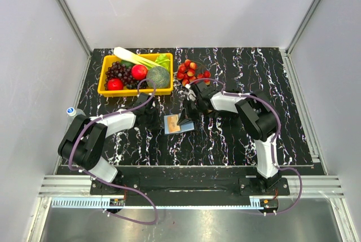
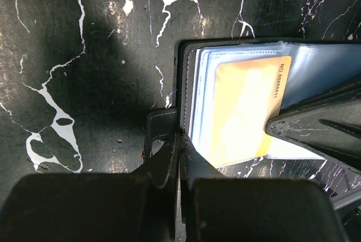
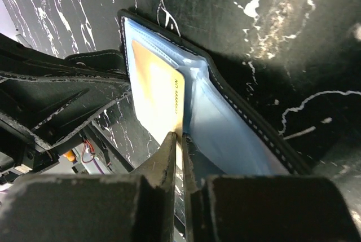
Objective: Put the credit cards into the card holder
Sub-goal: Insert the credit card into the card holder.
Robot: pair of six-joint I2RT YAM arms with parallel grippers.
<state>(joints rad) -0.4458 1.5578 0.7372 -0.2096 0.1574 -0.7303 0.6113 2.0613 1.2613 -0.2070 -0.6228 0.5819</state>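
Two grippers meet over one spot on the desk, a little left of centre and closer to the near edge than the far one. The left gripper (image 2: 179, 137) has its fingers pressed together on the black outer edge of the card holder (image 2: 186, 67), pinning that side down. The right gripper (image 3: 181, 140) is pinched tight on the near edge of an orange-gold credit card (image 3: 158, 89), whose other end sits partly inside a light-blue sleeve of the open holder. A printed number runs along one long edge of the card. The holder lies flat on the black marbled desk (image 1: 237, 135), opened with its blue inside upward. Towards the far left corner stands a yellow basket (image 1: 105, 91) of fruit and vegetables, and a pile of small red fruit (image 1: 192, 71) lies just beside it, near the middle of the far edge.
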